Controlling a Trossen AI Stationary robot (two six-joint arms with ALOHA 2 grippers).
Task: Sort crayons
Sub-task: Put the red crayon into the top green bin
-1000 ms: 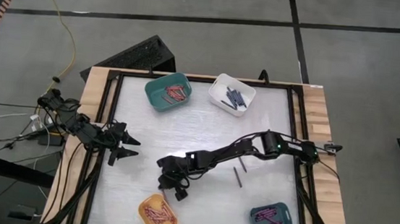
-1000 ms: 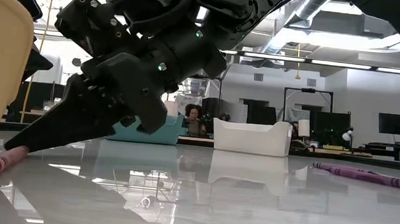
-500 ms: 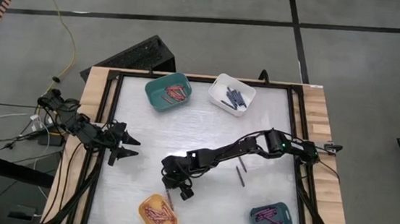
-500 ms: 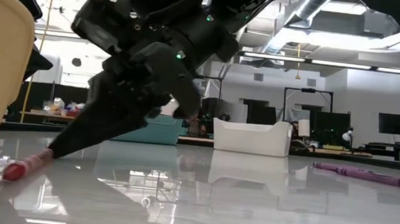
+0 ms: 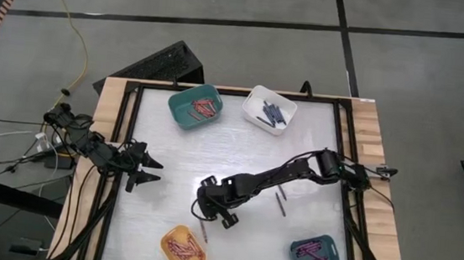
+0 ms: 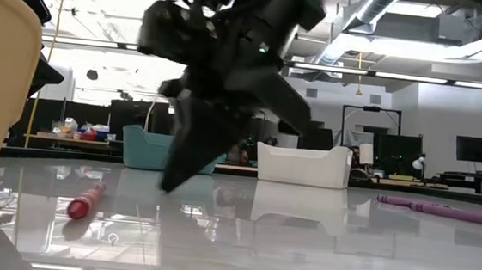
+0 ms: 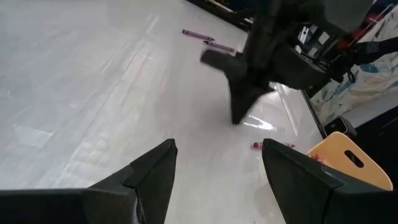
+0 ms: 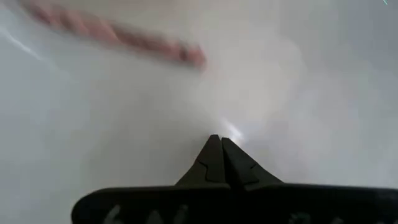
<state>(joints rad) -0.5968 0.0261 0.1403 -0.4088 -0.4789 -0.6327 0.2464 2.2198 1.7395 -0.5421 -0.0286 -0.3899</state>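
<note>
Right wrist view: blurred crayon (image 8: pixel 118 37).

Overhead, table-level, two wrist views.

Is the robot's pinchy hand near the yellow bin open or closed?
Closed. The right gripper has its two fingers pressed together, holding nothing; a red crayon lies nearby.

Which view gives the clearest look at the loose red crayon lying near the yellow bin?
The low view: the red crayon lies sharp and whole on the table, apart from the shut right gripper. The high view shows only a thin sliver beside the yellow bin. The left wrist view shows it small; the right wrist view, blurred.
</note>
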